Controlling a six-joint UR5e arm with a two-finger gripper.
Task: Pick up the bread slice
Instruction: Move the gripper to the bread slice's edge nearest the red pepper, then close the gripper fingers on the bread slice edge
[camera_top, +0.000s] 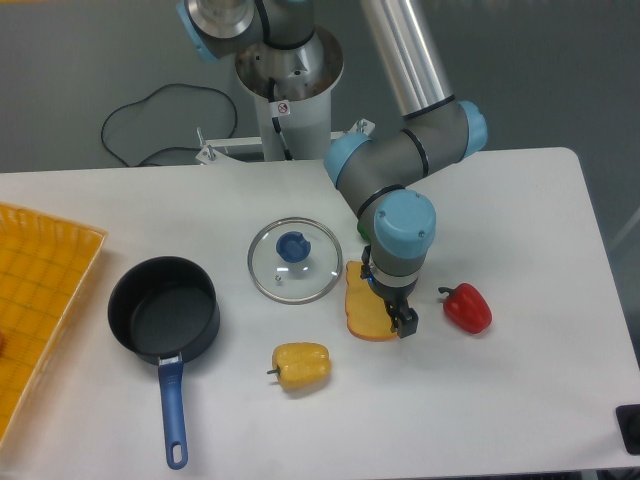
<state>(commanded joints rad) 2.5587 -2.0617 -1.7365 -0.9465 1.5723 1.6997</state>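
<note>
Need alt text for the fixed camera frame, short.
A grey and blue robot arm's gripper is down over a flat orange-crusted toy bread slice on a white table; whether it grips is unclear. Nearby lie a red bell pepper, a yellow bell pepper, a glass lid with a blue knob, a black blue-handled saucepan and a yellow tray.

Two-finger gripper (400, 318) lowered onto right edge of flat pale yellow-orange bread slice (364, 308) on white table (520, 380); finger state not discernible. Round glass lid with blue knob (295, 260) just left of slice. Red bell pepper (467, 307) to right, yellow bell pepper (301, 366) in front, black blue-handled saucepan (164, 322) further left.
</note>
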